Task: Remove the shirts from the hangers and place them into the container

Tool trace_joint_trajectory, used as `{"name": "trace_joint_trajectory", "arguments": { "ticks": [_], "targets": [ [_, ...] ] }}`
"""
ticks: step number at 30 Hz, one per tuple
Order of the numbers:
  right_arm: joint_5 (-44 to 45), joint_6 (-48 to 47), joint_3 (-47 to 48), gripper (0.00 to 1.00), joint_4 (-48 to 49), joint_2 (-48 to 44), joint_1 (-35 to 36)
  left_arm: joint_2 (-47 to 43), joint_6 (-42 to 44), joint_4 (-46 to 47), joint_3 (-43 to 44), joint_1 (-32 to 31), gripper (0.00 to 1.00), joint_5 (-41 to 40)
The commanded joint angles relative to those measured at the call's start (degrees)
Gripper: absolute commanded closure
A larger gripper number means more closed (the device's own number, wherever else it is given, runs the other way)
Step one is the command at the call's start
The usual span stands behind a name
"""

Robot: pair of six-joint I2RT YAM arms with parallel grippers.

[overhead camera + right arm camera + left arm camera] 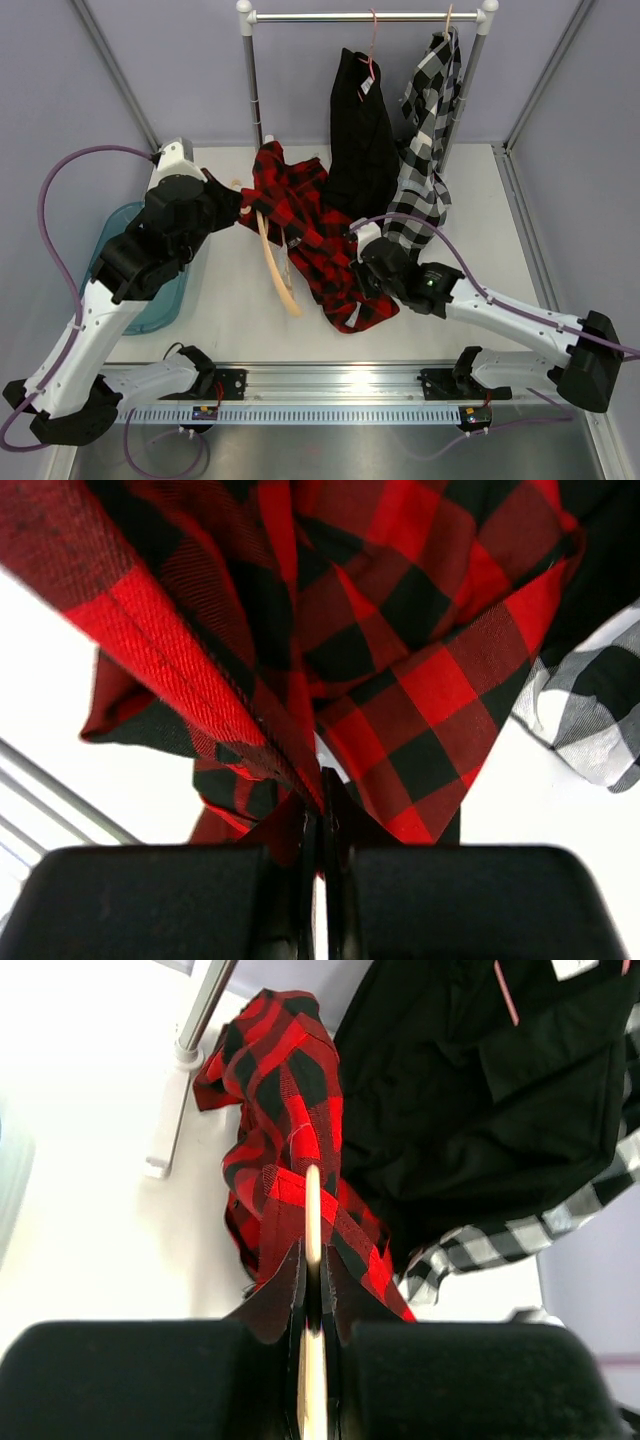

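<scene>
Left fingers (278,1310) clamp the wooden hanger (313,1210); right fingers (345,832) pinch the red plaid shirt (420,680), likely to pull it on.

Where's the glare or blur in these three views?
Top external: evenly lit and sharp, one bright reflection on the base rail at the near edge. Left wrist: table blown white at left, fingers blurred black blocks, wooden hanger edge between them bright. Right wrist: red plaid shirt soft at top left nearest the lens, table washed white.
</scene>
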Motion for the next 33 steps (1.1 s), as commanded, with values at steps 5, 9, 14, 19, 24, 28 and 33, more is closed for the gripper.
{"name": "trace_joint_trajectory", "arguments": {
  "ticks": [5,9,14,19,24,28,33],
  "targets": [
    [3.91,3.5,0.62,1.0,-0.88,2.36,-0.97,-2.21,2.02,1.55,3.81,0.45,1.0,3.93],
    [2.87,3.6,6.51,0.64,-4.05,0.44,-0.8,-1.51,-1.41,4.89,-2.16,0.36,1.0,7.45],
    [3.21,2.54,13.27,0.3,-6.16,-2.83,1.83,1.21,-6.33,11.39,-7.79,0.19,1.0,7.8],
    [5.33,1.58,19.52,0.24,-7.75,-2.04,7.28,4.73,-8.62,14.3,-7.19,-0.78,1.0,5.7],
    [6.02,2.01,23.73,0.23,-6.87,4.19,11.49,8.06,-9.15,14.13,-3.94,-1.75,1.0,3.15],
    [6.91,3.24,26.11,0.22,-5.99,8.33,13.0,9.39,-9.32,13.95,-2.97,-2.36,1.0,1.83],
    [8.49,3.77,28.66,0.22,-5.9,13.95,13.18,9.74,-9.41,13.86,-3.14,-2.72,1.0,1.04]
  ]
}}
